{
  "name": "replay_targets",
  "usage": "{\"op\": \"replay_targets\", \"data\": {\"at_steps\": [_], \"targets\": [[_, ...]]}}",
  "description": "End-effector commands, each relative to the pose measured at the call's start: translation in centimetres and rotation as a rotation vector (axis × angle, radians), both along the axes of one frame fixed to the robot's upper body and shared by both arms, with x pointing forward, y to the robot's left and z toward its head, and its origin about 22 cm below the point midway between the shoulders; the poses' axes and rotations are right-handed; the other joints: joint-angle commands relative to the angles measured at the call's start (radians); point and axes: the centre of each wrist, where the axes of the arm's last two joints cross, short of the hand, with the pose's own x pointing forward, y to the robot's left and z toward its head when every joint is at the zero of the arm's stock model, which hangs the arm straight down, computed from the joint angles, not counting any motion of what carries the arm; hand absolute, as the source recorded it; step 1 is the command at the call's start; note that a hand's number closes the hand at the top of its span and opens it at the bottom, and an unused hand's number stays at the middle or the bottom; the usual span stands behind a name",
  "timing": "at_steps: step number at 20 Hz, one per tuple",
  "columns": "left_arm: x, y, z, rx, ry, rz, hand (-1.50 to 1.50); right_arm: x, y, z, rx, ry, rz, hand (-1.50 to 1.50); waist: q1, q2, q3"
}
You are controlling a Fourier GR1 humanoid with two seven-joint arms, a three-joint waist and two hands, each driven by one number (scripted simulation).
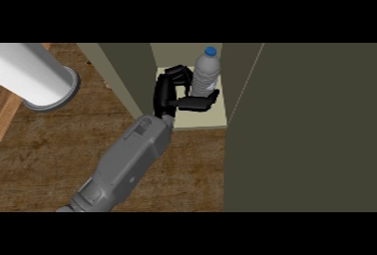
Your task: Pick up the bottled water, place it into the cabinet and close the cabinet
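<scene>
The bottled water [206, 69], clear with a blue cap, stands upright on the pale floor of the open cabinet [200, 122]. My left hand [171, 92] reaches into the cabinet from the lower left. Its fingers curl against the bottle's left side and its thumb lies across the bottle's lower part, hiding the base. The cabinet door [302, 129] is swung open, a broad dark panel filling the right side of the view. My right hand does not show.
A big white cylinder [35, 74] stands on the wooden counter [52, 154] at the upper left. The cabinet's left wall [121, 74] rises close beside my forearm.
</scene>
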Motion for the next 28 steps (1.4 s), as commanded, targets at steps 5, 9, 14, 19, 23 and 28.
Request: {"op": "replay_targets", "data": {"at_steps": [5, 9, 14, 19, 23, 28], "targets": [[2.6, 2.3, -0.7, 0.242, -0.008, 0.074, 1.50, 0.2, -0.2, 0.5, 0.065, -0.034, 0.015, -1.50, -0.010, 0.010, 0.000], [2.6, 2.0, -1.7, 0.268, 0.076, 0.179, 1.50, 0.4, 0.2, 1.0, 0.070, -0.035, 0.035, -1.50, -0.032, 0.017, -0.001], [3.5, 3.6, -1.5, 0.205, 0.083, 0.259, 1.50, 0.1, -0.9, 0.4, 0.062, -0.050, 0.029, -1.50, -0.032, 0.017, -0.001], [4.9, 6.2, -0.1, 0.303, 0.057, 0.283, 1.50, 0.5, -1.0, 0.6, 0.049, -0.065, 0.053, -1.50, -0.042, 0.026, -0.001], [4.4, 4.2, -0.6, 0.392, -0.002, 0.313, -1.50, 0.1, -1.1, 0.3, 0.049, -0.056, 0.073, -1.50, -0.054, 0.023, -0.001], [5.4, 5.6, 0.7, 0.438, -0.024, 0.343, -1.50, 0.1, -1.3, 0.4, 0.061, -0.066, 0.087, -1.50, -0.059, 0.031, -0.001]]}}
